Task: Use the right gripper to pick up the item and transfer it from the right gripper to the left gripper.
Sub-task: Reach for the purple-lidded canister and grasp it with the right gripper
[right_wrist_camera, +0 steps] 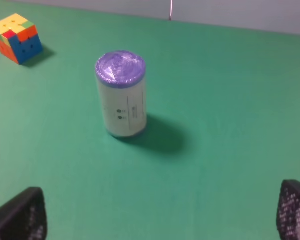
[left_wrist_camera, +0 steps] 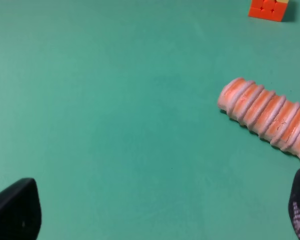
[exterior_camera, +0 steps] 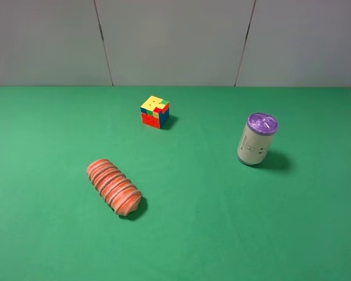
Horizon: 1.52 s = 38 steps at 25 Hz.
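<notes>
**Both claws spread wide, can standing free on the right**

I'm reading the can (exterior_camera: 256, 140) off the high cam. It's standing on end on the green table (exterior_camera: 41, 246), in the right half of the view, with its purple end facing up and the dark print showing on the cream side. Nothing is touching it.

I'm getting the claws from the wrist cams only.

Right gripper (right_wrist_camera: 157, 215) is sitting wide open. I'm seeing just its two dark fingertips (right_wrist_camera: 21, 216) at opposite edges of the wrist view, with bare table between them and nothing held. The can (right_wrist_camera: 121, 95) is standing upright ahead of it, well apart from both tips and not between them. The puzzle cube (right_wrist_camera: 17, 37) is showing further off beyond the can.

Left gripper (left_wrist_camera: 155, 212) is also spread wide and holding nothing, with one dark tip at each edge of its view. The orange roll (left_wrist_camera: 267, 116) is lying on its side ahead of it, near one tip but apart from it. I'm catching an edge of the cube (left_wrist_camera: 269, 9) past the roll.

On the high cam, the cube (exterior_camera: 155, 112) is sitting toward the back middle. The roll (exterior_camera: 114, 187) is lying at an angle front-left. All three objects are sitting well apart from each other.
</notes>
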### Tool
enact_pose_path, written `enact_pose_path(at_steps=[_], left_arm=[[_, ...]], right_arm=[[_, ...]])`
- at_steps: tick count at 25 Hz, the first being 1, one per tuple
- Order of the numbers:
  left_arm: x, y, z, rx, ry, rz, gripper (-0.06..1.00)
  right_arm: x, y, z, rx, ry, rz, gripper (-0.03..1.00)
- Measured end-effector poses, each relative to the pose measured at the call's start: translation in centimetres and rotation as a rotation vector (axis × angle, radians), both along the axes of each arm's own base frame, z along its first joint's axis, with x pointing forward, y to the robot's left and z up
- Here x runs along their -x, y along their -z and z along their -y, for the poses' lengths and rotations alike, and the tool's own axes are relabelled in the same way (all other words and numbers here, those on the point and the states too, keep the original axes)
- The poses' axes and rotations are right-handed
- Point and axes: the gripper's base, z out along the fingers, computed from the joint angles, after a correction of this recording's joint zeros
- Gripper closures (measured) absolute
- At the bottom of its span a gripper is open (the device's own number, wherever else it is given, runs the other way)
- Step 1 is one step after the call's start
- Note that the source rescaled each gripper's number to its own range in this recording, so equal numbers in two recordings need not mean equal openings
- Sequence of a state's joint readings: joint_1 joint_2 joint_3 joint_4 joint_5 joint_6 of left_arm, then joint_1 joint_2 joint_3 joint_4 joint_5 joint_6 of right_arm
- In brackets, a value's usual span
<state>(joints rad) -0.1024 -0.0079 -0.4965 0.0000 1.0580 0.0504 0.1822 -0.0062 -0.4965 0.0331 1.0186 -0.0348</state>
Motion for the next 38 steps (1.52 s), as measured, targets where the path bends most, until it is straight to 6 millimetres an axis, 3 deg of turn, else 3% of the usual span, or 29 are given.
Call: enact_pose_path(at_steps=[38], left_arm=[[0.0, 0.0, 0.0, 0.0, 0.0, 0.0, -0.03]], right_arm=[[0.0, -0.01, 0.0, 0.0, 0.0, 0.001, -0.03]])
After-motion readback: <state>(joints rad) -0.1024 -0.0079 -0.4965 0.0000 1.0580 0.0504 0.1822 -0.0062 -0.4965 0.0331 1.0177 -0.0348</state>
